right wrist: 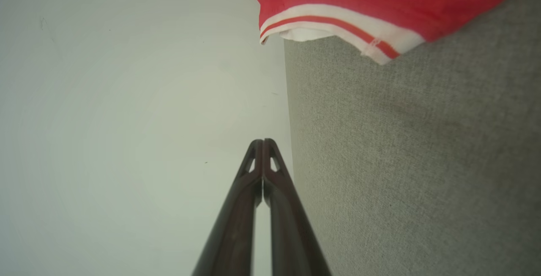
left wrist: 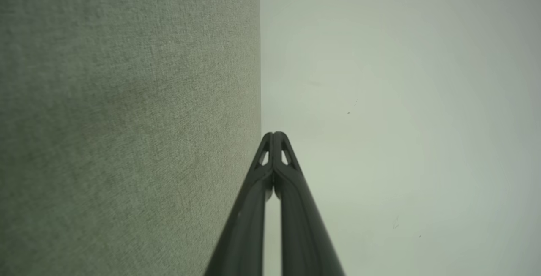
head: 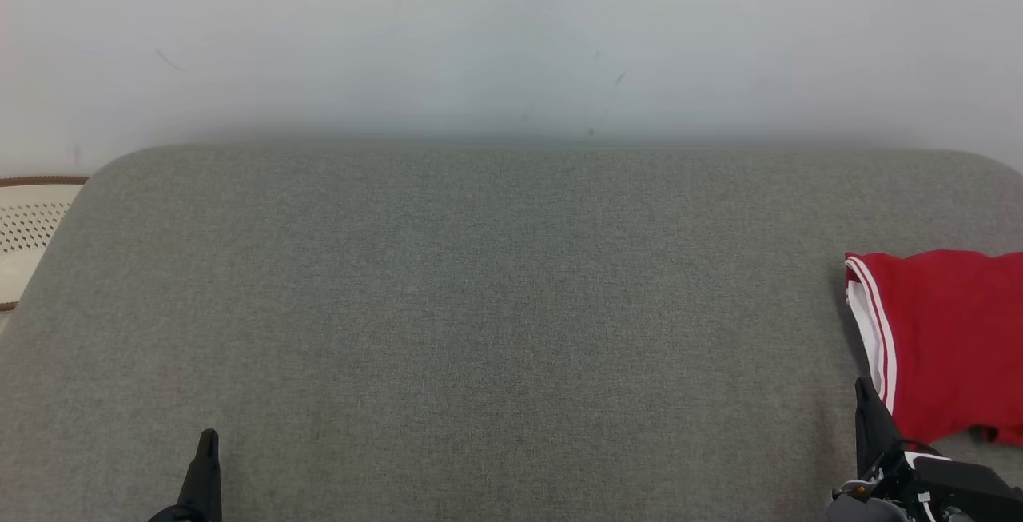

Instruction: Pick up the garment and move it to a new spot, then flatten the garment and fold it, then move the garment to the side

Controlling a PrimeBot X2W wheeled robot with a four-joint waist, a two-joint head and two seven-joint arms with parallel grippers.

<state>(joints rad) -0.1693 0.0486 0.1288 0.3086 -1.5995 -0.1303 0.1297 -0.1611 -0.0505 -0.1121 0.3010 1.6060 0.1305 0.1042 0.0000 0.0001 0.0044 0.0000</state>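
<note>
As jaws rest closed, garment (head: 951, 338) lies at pad's (head: 479, 306) right.

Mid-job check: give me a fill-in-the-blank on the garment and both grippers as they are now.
The garment is ____ with white trim. In the head view it lies at the ____ edge of the grey surface. The left gripper and right gripper are both ____, holding nothing.
Missing: red; right; shut.
</note>
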